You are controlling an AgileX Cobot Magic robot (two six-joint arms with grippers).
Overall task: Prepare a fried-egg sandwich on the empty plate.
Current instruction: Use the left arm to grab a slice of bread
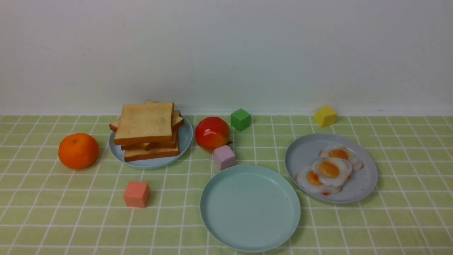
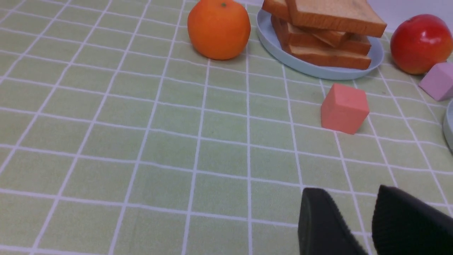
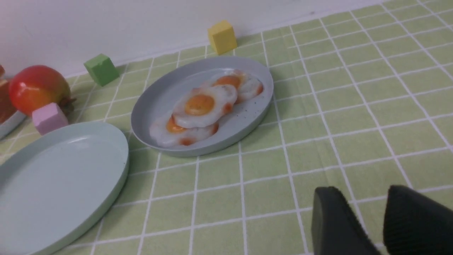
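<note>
Left end effector: jaws apart w/ a narrow gap, nothing btwn, low over the green checked table.
Right end effector: same, parted, empty.
Big round pale teal plastic plate: nearest, front centre, bare; likely set there as the build spot both arms can reach.
Salmon cube: left of it, apart.
Lilac cube: just behind its rim.
Grey speckled plate: right; three glossy white toy fried eggs overlapping, top one easiest pick.
Light-blue plate: left; stack of tan toy toast slices, skewed.
Orange, red apple: flank toast, clutter prob.
Green cube, yellow cube: far, by wall.
</note>
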